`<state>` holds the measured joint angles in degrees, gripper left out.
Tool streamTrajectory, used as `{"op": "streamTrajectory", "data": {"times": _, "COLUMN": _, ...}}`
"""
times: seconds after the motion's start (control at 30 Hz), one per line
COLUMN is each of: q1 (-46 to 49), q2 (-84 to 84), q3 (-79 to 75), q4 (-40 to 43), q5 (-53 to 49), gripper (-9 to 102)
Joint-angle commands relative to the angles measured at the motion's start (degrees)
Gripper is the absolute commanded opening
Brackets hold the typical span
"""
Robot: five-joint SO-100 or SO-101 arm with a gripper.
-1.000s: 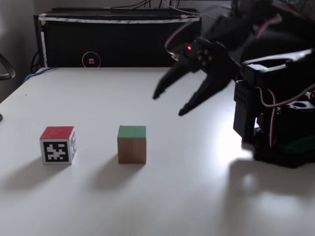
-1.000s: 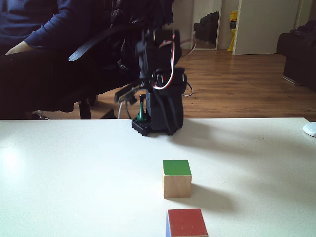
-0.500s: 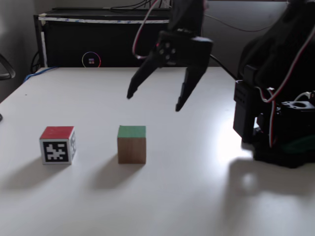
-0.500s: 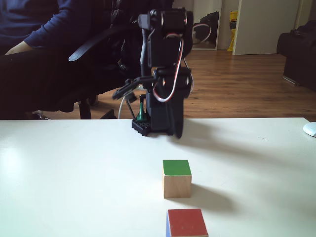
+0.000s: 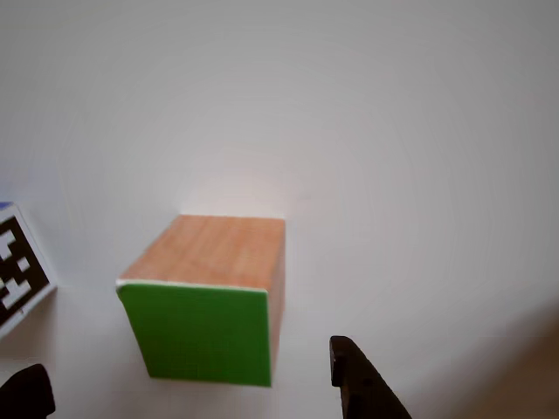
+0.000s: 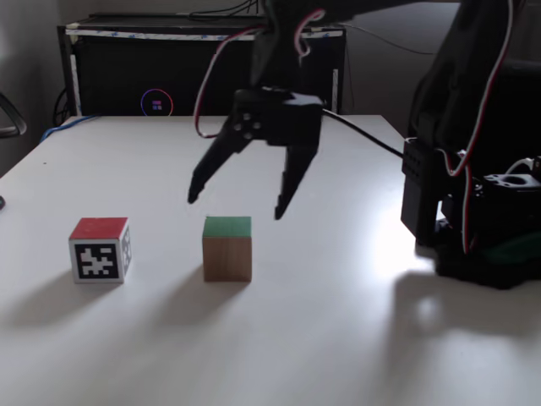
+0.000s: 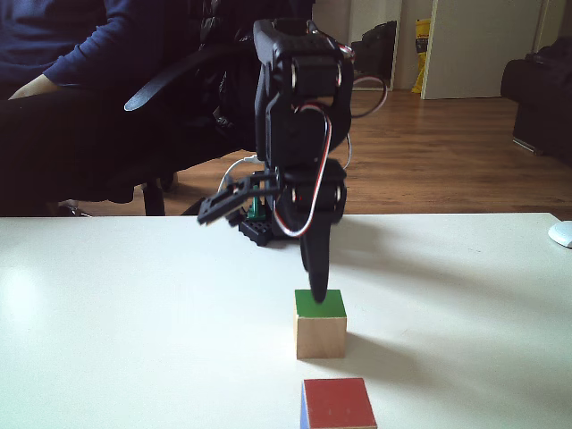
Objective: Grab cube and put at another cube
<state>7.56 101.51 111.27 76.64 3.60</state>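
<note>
Since the earlier frames we are seeing the arm swing out from beside its base and come down, so that the jaws (image 6: 234,201) are now hanging just above the wood-grain cube (image 6: 226,248) instead of high over the far side of the bench (image 6: 338,338). Neither cube is changing place across the frames.

We are finding the jaws spread wide and holding nothing. In a fixed view one tip is pointing down at about 10 o'clock of the cube and the other at about 2 o'clock, both apart from it. In the other fixed view the jaws (image 7: 268,250) are coming down from 12 o'clock, one finger reaching almost to the green top of the cube (image 7: 320,323). In the arm's own view the two dark tips are showing at the bottom edge, with the cube (image 5: 205,297) lying between and ahead of them.

The cube is resting on the bench, upright, green face up. The marker cube (image 6: 100,249) is sitting well apart at its 9 o'clock in a fixed view.

We are judging the task as barely begun: the approach is nearly made, while the closing, lifting, carrying and setting down beside the marker cube are all left.
</note>
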Motion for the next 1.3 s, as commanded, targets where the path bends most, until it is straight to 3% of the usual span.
{"op": "streamTrajectory", "data": {"times": 0.0, "q1": 0.18, "q2": -3.25, "q3": -3.87, "q4": -0.7, "q5": 0.62, "gripper": 48}}
{"op": "streamTrajectory", "data": {"times": 0.5, "q1": -1.49, "q2": -12.04, "q3": -4.48, "q4": -5.36, "q5": 2.29, "gripper": 43}}
{"op": "streamTrajectory", "data": {"times": 1.07, "q1": -0.97, "q2": -11.25, "q3": -2.72, "q4": -10.11, "q5": 1.85, "gripper": 15}}
{"op": "streamTrajectory", "data": {"times": 1.27, "q1": -1.93, "q2": -3.25, "q3": -1.32, "q4": -10.46, "q5": 3.08, "gripper": 12}}
